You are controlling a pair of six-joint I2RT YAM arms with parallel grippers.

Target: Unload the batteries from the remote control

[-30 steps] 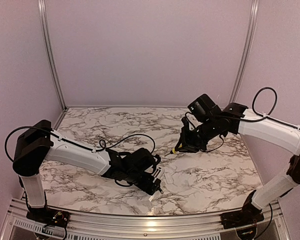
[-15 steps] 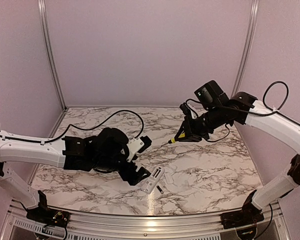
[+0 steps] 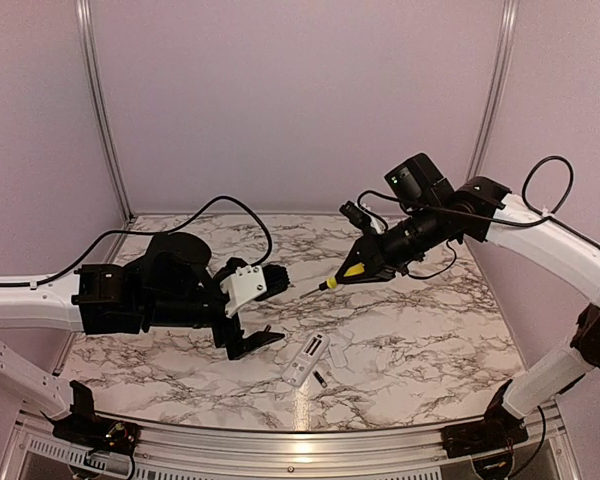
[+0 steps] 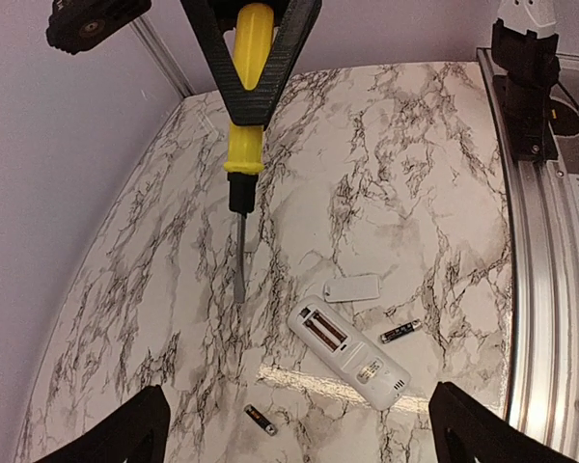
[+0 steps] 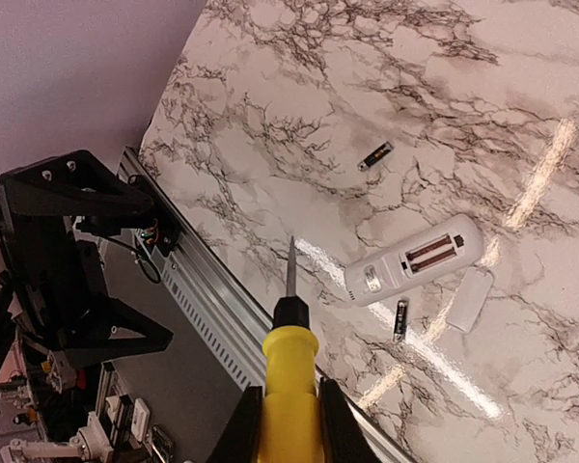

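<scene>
Slim white plastic remote control [image 4: 347, 352] lies bay-up on the marble-patterned table [image 4: 415, 145], with the small flat white cover [image 4: 352, 288] just beside it. Two dark slim batteries [image 4: 401, 333] lie loose near the remote, so the bay looks emptied. Right gripper [image 3: 370, 262] clamps the yellow-handled screwdriver [image 3: 342, 276], moving above the table and clear of the remote. Left gripper [image 3: 252, 342] hangs beside the remote, spread wide and empty.

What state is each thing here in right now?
remote control: flat on the table, compartment uncovered, facing up
batteries: both out, loose on the table
cover: off, lying beside the remote control
screwdriver: held above the table
left end effector: open, empty
right end effector: shut on the screwdriver
</scene>
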